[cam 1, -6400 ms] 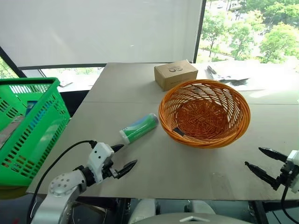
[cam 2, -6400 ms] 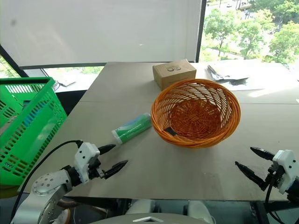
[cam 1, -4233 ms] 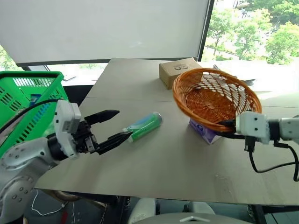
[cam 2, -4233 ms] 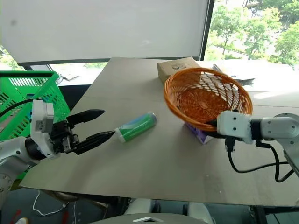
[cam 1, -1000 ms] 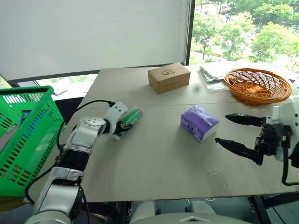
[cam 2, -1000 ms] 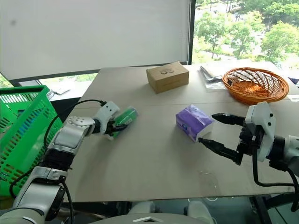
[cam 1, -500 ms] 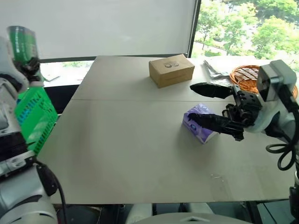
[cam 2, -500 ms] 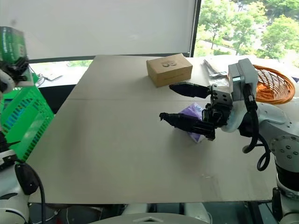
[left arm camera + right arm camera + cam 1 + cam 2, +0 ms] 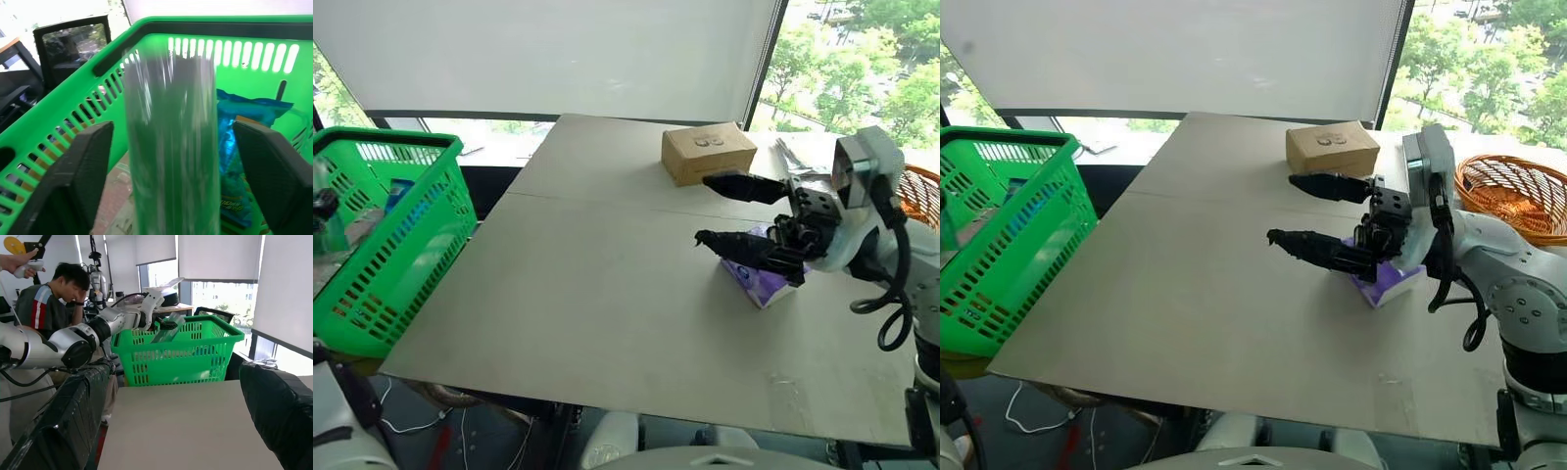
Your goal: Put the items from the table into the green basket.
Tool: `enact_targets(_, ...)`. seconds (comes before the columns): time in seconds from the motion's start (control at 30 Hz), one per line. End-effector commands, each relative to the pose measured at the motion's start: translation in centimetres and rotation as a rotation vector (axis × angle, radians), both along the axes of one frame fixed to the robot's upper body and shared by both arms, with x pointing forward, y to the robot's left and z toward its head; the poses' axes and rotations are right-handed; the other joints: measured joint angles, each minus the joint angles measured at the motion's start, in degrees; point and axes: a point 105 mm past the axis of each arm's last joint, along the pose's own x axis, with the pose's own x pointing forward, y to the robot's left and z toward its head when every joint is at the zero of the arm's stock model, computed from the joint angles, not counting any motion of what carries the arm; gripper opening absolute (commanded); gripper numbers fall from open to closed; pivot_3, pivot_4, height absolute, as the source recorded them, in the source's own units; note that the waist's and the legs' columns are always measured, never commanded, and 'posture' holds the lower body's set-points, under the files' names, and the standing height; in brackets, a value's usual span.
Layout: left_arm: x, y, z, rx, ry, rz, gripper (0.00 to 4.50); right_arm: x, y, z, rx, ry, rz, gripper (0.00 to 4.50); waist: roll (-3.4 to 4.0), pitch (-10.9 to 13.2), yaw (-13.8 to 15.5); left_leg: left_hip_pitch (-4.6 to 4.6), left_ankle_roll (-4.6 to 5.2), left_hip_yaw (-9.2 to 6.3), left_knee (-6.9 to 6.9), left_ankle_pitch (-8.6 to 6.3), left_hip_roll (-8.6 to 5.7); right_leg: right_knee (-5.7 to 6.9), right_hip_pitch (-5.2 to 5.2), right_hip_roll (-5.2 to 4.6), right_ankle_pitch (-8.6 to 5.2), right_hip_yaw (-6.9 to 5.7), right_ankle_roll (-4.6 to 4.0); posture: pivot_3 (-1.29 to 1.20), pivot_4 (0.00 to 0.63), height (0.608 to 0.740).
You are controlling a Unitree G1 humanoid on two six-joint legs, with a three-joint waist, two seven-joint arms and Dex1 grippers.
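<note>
Nearest the robot, the large grey-beige table (image 9: pixel 607 313) lies bare along its front edge. Farther in on the right, the right gripper (image 9: pixel 1307 211) hangs well above the tabletop with its black jaws spread wide and holding nothing, pointing toward the left. The soft purple rectangular tissue pack (image 9: pixel 1389 280) lies on the table just behind the lower finger. Off the table's left edge stands the bright green slotted plastic basket (image 9: pixel 406 250). Over its open top, in the left wrist view, the left gripper (image 9: pixel 171 161) has its jaws wide apart, and the blurred green cylindrical tube (image 9: pixel 171 147) sits between them, touching neither. Farthest back rests a small brown cardboard box (image 9: pixel 709 153).
</note>
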Motion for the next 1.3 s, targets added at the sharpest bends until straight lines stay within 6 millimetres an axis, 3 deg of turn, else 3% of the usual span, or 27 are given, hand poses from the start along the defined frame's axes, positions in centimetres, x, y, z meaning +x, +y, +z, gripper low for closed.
enact_targets(0.03,0.8,-0.9,3.4,0.047,-0.128,-0.059,4.36,-0.3,-0.2,0.7,0.001,-0.059,-0.019,4.5,-0.04,0.0,-0.3,-0.04,0.0,0.0,-0.01,0.0,0.0,0.0,-0.01,0.01,0.0,0.0,0.0,0.1,0.0,0.74)
enact_targets(0.07,1.3,-1.6,3.9,0.047,-0.158,-0.089,4.36,-0.2,-0.4,0.7,-0.004,-0.061,-0.036,4.5,-0.04,0.0,-0.5,-0.05,0.0,0.01,-0.02,0.0,0.0,0.0,-0.02,0.01,0.0,0.0,0.0,0.09,0.0,0.74)
enact_targets(0.17,4.3,-7.2,4.0,-0.023,-0.209,-0.362,4.36,0.8,-1.5,0.1,-0.048,-0.073,-0.137,4.5,0.01,-0.1,-0.7,-0.05,0.0,0.06,-0.04,0.0,0.0,-0.02,-0.01,0.0,0.0,0.0,0.01,0.07,0.0,0.74)
enact_targets(0.23,6.4,-13.9,2.1,-0.058,-0.139,-0.636,4.36,1.1,-2.8,-0.9,-0.1,-0.068,-0.205,4.5,0.02,-0.2,-0.5,-0.07,0.0,0.07,0.03,0.01,-0.03,-0.01,0.0,-0.04,0.01,-0.02,0.01,0.04,0.0,0.74)
enact_targets(0.27,6.8,-16.0,1.4,-0.067,-0.113,-0.713,4.36,1.1,-3.2,-1.2,-0.118,-0.067,-0.224,4.5,0.04,-0.2,-0.5,-0.09,0.0,0.05,0.08,0.01,-0.08,0.0,0.03,-0.07,0.01,-0.02,0.01,0.03,0.0,0.74)
enact_targets(0.37,8.5,-25.9,-1.7,-0.219,-0.049,-0.978,4.36,1.1,-5.4,-2.4,-0.184,-0.047,-0.321,4.5,0.14,-0.3,-1.1,-0.06,0.02,0.11,0.14,0.02,-0.11,0.03,0.06,-0.11,0.02,0.01,0.03,-0.04,0.0,0.74)
enact_targets(0.43,8.2,-33.3,-4.4,-0.29,0.051,-1.174,4.36,0.8,-7.4,-3.5,-0.244,-0.024,-0.407,4.5,0.21,-0.3,-1.5,-0.09,0.04,0.09,0.3,0.02,-0.13,0.07,0.1,-0.1,0.04,0.0,0.07,-0.08,0.0,0.74)
enact_targets(0.5,7.5,-38.0,-6.6,-0.296,0.14,-1.305,4.36,0.3,-9.3,-4.7,-0.306,0.012,-0.488,4.5,0.26,-0.3,-2.4,-0.2,0.07,0.09,0.47,0.0,-0.14,0.11,0.1,-0.07,0.06,0.0,0.12,-0.13,0.0,0.74)
enact_targets(0.57,7.3,-41.7,-7.9,-0.298,0.165,-1.397,4.36,-0.6,-10.8,-6.0,-0.373,0.051,-0.553,4.5,0.43,-0.3,-4.6,-0.22,0.11,0.19,0.59,-0.01,-0.13,0.16,0.11,0.0,0.07,0.06,0.15,-0.18,0.0,0.74)
enact_targets(0.67,6.9,-45.6,-9.7,-0.307,0.233,-1.485,4.36,-2.4,-11.9,-7.7,-0.445,0.114,-0.6,4.5,0.71,-0.4,-7.8,-0.1,0.18,0.49,0.74,-0.06,0.16,0.37,0.11,0.39,0.06,0.43,0.16,-0.25,0.0,0.74)
enact_targets(0.83,7.7,-49.1,-11.7,-0.491,0.356,-1.447,4.36,-4.2,-12.3,-8.3,-0.444,0.128,-0.691,4.5,1.39,-0.5,-11.9,0.27,0.22,0.55,0.91,-0.08,0.19,0.87,0.43,0.56,0.03,0.64,0.22,-0.33,0.0,0.74)
enact_targets(0.93,9.0,-48.3,-13.9,-0.391,0.442,-1.329,4.36,-4.8,-12.1,-8.4,-0.439,0.12,-0.724,4.5,1.6,-0.4,-14.7,0.99,0.22,0.55,0.96,-0.09,0.19,0.78,1.0,0.7,-0.17,0.81,0.73,-0.37,0.0,0.74)
enact_targets(1.13,10.6,-46.2,-15.3,-0.285,0.479,-1.207,4.36,-5.4,-12.1,-8.2,-0.419,0.117,-0.759,4.5,1.63,-0.4,-19.0,1.22,0.2,0.54,0.88,-0.12,0.19,0.65,1.53,0.74,-0.27,0.92,0.9,-0.39,0.0,0.74)
enact_targets(1.2,11.0,-45.9,-15.2,-0.196,0.447,-1.202,4.36,-5.4,-12.2,-8.3,-0.419,0.113,-0.76,4.5,1.64,-0.4,-20.0,1.23,0.21,0.54,0.88,-0.13,0.18,0.57,1.59,0.71,-0.26,0.92,0.92,-0.39,0.0,0.74)
enact_targets(1.3,11.7,-45.6,-14.2,-0.205,0.386,-1.175,4.36,-5.3,-12.0,-8.2,-0.408,0.105,-0.755,4.5,1.63,-0.4,-20.8,1.25,0.24,0.5,0.88,-0.15,0.18,0.45,1.68,0.67,-0.23,0.88,0.99,-0.38,0.0,0.74)
